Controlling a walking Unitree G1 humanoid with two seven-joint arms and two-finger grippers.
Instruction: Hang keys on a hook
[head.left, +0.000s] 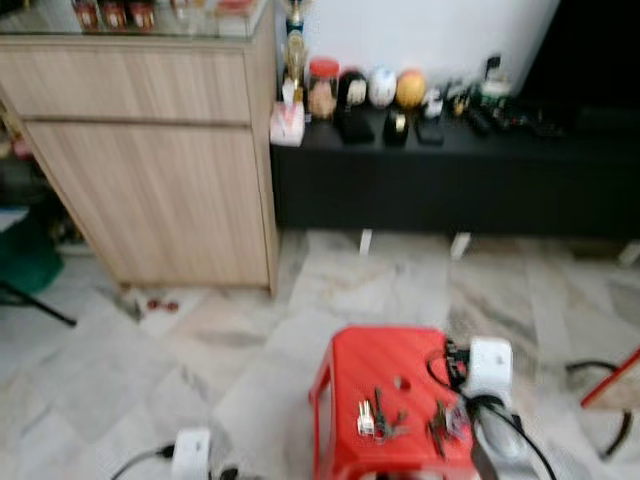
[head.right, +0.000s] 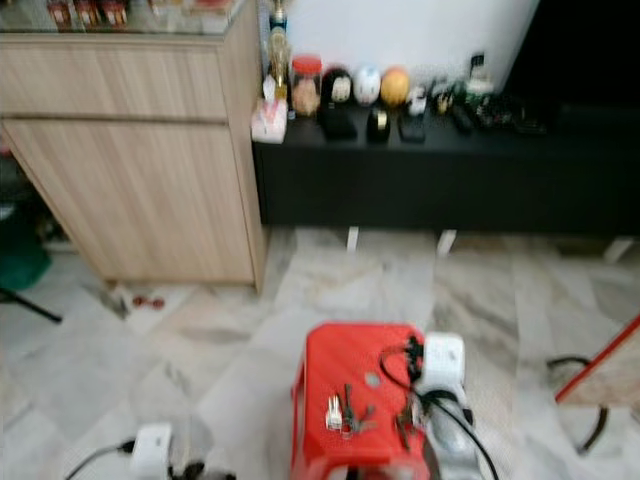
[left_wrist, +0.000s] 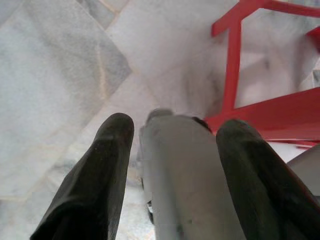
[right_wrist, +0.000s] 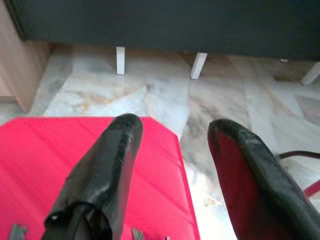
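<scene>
Barely started imo; keys (head.left: 372, 420) lie on the red stool (head.left: 345, 362), not picked up; right hand (right_wrist: 172, 145) hovers over the stool's edge, fingers apart, empty; left hand (left_wrist: 172, 145) open too, down by the floor; no hook spotted.

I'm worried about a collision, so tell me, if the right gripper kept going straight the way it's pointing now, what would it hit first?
Probably the marble floor just past the red stool edge. The open right gripper points forward and down beyond the stool's corner, toward the black cabinet; depth is unclear.
</scene>
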